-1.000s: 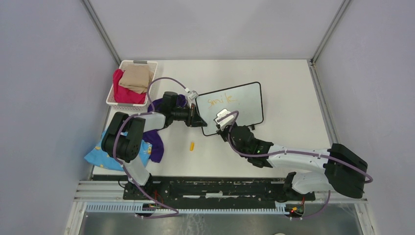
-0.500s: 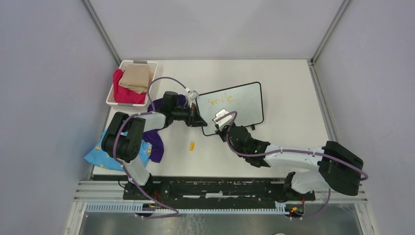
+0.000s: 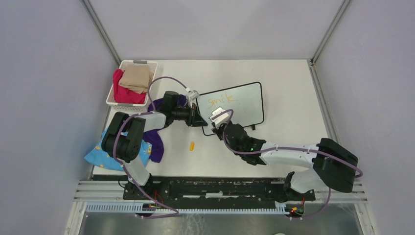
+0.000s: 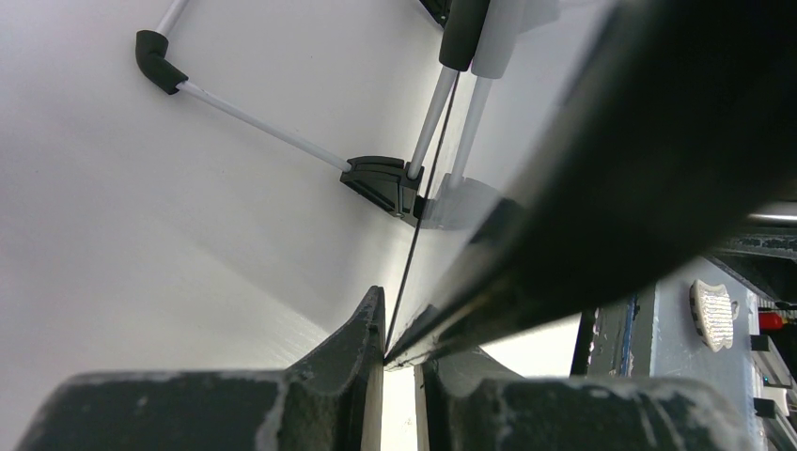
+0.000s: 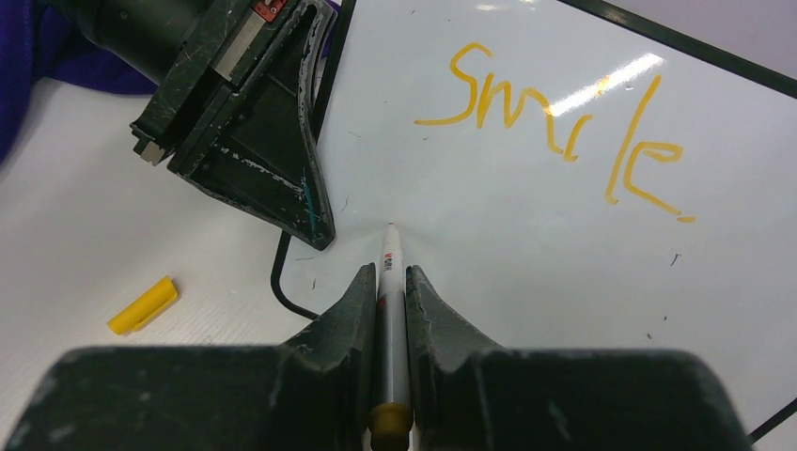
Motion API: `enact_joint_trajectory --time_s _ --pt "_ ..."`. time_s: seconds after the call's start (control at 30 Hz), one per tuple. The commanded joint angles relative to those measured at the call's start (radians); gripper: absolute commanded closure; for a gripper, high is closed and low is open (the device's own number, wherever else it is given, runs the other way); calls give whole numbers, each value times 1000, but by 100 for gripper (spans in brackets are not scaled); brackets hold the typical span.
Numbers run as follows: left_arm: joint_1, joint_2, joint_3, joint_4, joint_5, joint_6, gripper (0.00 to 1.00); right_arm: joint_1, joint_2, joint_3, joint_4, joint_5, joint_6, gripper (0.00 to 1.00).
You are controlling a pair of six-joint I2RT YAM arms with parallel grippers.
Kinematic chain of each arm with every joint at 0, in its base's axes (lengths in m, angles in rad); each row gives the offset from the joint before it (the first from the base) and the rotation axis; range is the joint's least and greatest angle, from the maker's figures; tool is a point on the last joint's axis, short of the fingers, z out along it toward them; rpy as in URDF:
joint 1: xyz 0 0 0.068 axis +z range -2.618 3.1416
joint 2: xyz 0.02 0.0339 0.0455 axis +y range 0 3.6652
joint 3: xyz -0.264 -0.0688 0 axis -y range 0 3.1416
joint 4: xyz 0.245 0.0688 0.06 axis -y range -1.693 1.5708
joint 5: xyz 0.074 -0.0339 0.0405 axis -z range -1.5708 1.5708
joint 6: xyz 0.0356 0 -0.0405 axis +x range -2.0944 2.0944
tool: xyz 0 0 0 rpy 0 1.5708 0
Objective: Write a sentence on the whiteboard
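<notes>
The whiteboard (image 3: 247,105) lies tilted on the table and carries the orange word "smile" (image 3: 221,100), which also shows in the right wrist view (image 5: 564,122). No second line shows. My left gripper (image 3: 199,119) is shut on the board's left edge; the black frame (image 4: 470,324) sits between its jaws (image 4: 402,362). My right gripper (image 3: 219,123) is shut on a white marker (image 5: 390,258). The marker's tip rests at the board's lower left, below "smile" and close beside the left gripper's finger (image 5: 282,160).
A yellow marker cap (image 3: 192,146) lies on the table in front of the board, also in the right wrist view (image 5: 141,305). A white basket (image 3: 113,100) with red and tan cloths stands at the back left. Purple (image 3: 155,139) and blue (image 3: 98,155) cloths lie at the left.
My right gripper has moved a little left and away from me with the marker, toward the board's lower left corner. The left gripper and the board have not moved.
</notes>
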Motion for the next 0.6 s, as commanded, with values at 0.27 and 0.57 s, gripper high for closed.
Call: enact_joint_trajectory --time_s 0.27,0.57 --pt "-22 22 8 -77 -85 65 91 7 45 65 25 21 2 100" --pt "-24 23 11 -86 -96 70 91 7 53 60 -8 -28 3 100"
